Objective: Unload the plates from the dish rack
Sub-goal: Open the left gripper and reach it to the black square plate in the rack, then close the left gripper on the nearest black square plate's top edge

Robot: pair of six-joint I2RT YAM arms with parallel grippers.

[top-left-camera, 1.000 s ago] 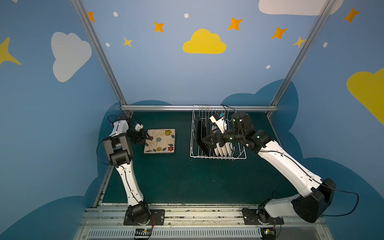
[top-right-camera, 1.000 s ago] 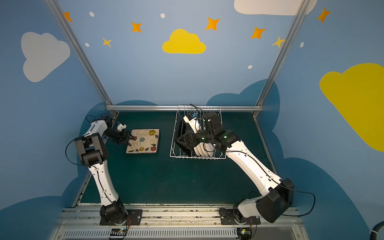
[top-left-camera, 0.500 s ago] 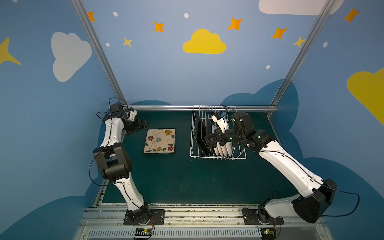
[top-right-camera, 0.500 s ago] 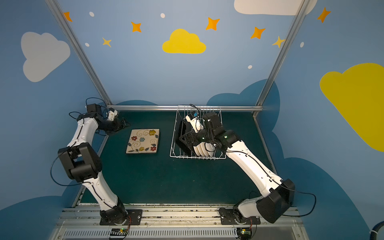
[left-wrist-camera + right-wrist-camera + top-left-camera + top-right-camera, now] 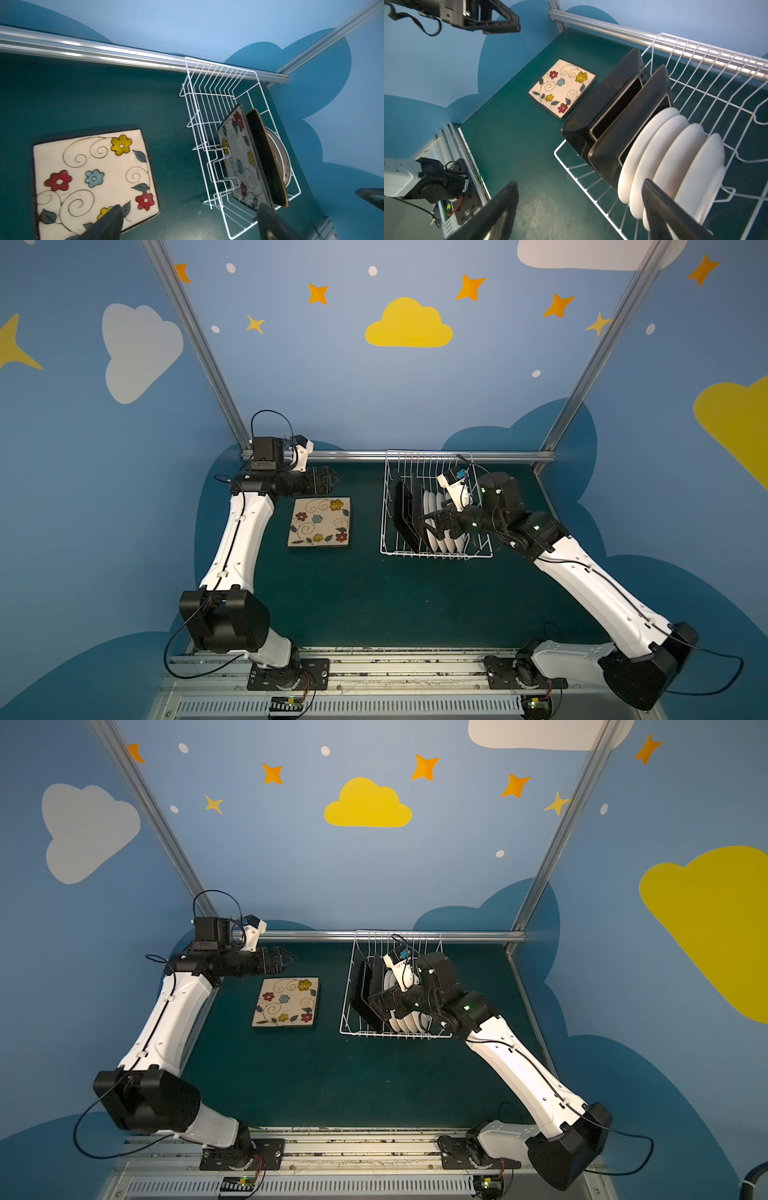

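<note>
Left pincer raised off square plate, apart | right pincer apart over dish rack

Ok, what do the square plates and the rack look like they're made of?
Square plates: probably glazed ceramic; the black backs are glossy with highlights, and the plate lying flat shows a painted cream face. Dish rack: thin white wire, likely coated metal, though the core isn't visible.

Dish rack: one
Square plates standing inside the dish rack: two, black backs showing
Square plate lying flat outside the dish rack: one, flowered face up
Round white plates inside the dish rack: four
</note>
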